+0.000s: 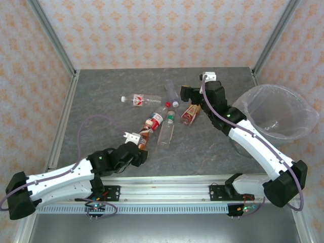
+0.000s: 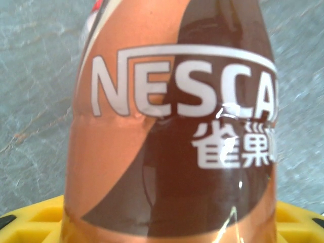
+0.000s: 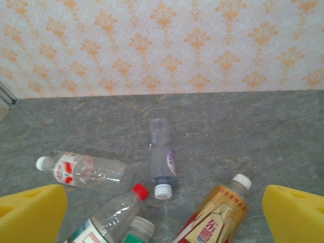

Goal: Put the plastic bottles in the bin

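Left tool (image 1: 142, 145) around glossy brown-labelled plastic bottle (image 2: 172, 152)

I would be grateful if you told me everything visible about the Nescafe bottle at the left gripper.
The Nescafe bottle looks like glossy plastic wrapped in an orange and dark-brown label with white lettering and Chinese characters. It appears to be held above the grey table, between the yellow fingers of the left gripper. They squeeze it.
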